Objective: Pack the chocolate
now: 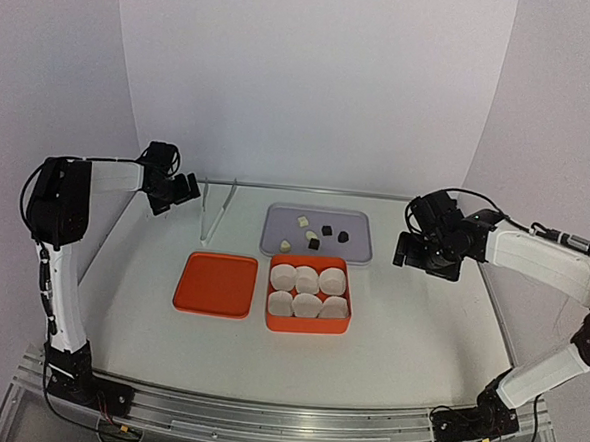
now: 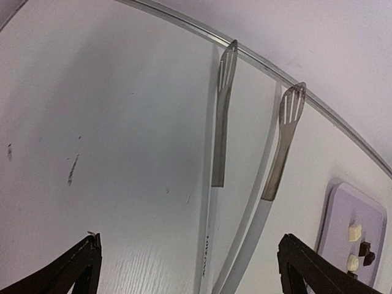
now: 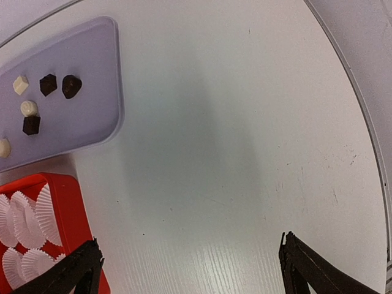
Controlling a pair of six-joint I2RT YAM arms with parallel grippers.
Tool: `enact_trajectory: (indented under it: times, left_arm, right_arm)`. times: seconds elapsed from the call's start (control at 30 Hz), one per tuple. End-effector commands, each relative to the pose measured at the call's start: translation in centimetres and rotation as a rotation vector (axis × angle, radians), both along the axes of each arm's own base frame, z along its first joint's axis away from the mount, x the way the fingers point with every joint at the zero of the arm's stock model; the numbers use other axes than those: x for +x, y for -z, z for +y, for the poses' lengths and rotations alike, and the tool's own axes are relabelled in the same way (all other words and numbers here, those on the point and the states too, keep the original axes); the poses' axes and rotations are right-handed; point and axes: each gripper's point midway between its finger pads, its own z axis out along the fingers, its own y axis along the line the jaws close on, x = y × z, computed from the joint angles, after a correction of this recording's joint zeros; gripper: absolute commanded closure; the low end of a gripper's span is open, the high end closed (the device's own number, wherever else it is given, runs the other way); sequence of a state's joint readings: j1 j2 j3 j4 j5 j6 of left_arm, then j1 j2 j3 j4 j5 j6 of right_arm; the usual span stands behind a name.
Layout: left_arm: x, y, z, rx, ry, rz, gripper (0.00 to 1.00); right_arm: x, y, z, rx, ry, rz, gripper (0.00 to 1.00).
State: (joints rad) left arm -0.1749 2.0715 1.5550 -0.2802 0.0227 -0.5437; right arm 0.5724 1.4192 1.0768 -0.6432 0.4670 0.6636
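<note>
Six chocolates lie on a lavender tray (image 1: 353, 249): three cream-white ones (image 1: 302, 219) and three dark ones (image 1: 326, 230). The right wrist view shows the tray (image 3: 86, 49) with white (image 3: 21, 84) and dark (image 3: 71, 86) pieces. Part of the tray (image 2: 343, 202) shows in the left wrist view. An orange box (image 1: 307, 327) holds six white pleated paper cups (image 1: 307, 280), which appear empty. My left gripper (image 1: 182, 189) is open and empty just left of the tongs (image 2: 219, 135). My right gripper (image 1: 408, 250) is open and empty over bare table, right of the tray.
An orange lid (image 1: 216, 283) lies left of the box. White tongs (image 1: 219, 208) with slotted grey tips lie left of the tray. The table's metal edge (image 2: 318, 101) runs along the back. The box corner (image 3: 73, 202) is near my right gripper's left finger.
</note>
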Motion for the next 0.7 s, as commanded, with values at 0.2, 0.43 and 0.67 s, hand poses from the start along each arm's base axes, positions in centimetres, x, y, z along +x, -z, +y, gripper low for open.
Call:
enact_trajectory:
  times: [0.2,0.43,0.67]
  left_arm:
    - [6.2,3.0,-3.3,0.016,0.191,-0.036,0.1]
    - [7.4,5.3,-3.8,0.145,0.183,-0.016,0.24]
    - [8.4,7.6,-3.1,0.296,0.099,0.005,0.43]
  right_arm:
    - [0.0,-0.1,-0.3,-0.021,0.0,-0.01,0.03]
    - [-0.9,1.0,-0.7,-0.012,0.024,0.014,0.03]
    - [-1.0,1.5,-0.5,0.006,0.03,0.032,0.03]
